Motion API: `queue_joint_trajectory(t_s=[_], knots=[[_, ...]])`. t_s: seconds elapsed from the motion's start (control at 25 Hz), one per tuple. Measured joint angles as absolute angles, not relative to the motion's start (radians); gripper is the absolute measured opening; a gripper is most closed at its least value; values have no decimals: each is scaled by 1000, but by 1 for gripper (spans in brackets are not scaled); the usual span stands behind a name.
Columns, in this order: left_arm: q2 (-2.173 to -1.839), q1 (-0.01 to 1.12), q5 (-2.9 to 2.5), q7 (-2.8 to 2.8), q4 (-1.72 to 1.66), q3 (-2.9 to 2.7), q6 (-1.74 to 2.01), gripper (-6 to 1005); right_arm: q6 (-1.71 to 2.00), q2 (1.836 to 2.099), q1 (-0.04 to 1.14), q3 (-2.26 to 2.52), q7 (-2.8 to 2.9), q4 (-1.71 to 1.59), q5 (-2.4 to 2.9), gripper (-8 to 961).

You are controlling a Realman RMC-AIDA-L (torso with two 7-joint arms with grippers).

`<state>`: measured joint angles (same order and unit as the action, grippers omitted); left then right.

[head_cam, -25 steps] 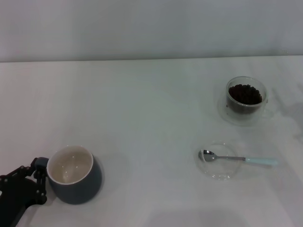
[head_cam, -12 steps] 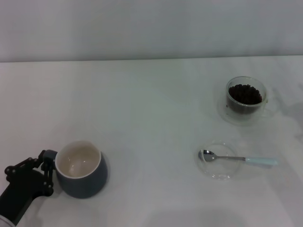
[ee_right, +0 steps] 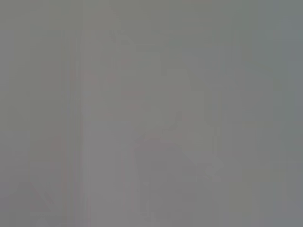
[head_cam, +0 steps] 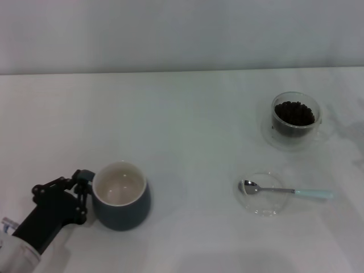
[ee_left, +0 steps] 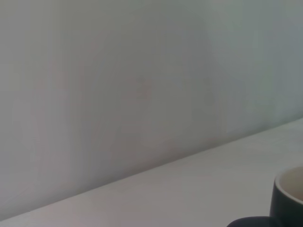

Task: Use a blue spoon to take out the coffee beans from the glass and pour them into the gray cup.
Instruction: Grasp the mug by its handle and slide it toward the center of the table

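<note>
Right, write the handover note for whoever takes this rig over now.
Left gripper: shut on the gray cup's handle, at the table's near left.
Right gripper: not in view.
Gray cup: upright and empty.
Glass: far right, full of coffee beans.
Blue spoon: untouched, bowl resting on a clear dish, handle pointing right.
Done: nothing scooped.
Left: pick up the spoon, scoop beans, pour into the cup.

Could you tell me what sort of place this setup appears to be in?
Probably a lab or test bench rather than a kitchen: a plain white table against a bare wall, with only a few props laid out, namely a gray cup at the left gripper, a glass of coffee beans, and a blue spoon.
</note>
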<state>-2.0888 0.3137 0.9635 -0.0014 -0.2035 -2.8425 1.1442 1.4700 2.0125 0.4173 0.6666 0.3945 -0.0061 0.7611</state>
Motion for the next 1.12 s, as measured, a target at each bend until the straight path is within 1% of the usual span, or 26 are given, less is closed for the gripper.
queue_joint_trajectory(t_s=[0.36,1.12], knots=[[-2091,352,906,-2,-240,-2842,1114,154,1471,2013,417,671,397,-11,767,869],[-2094,380,838,-6,-292,-2842,1048,202,1505,2013,415,674,397,-5,770,868]])
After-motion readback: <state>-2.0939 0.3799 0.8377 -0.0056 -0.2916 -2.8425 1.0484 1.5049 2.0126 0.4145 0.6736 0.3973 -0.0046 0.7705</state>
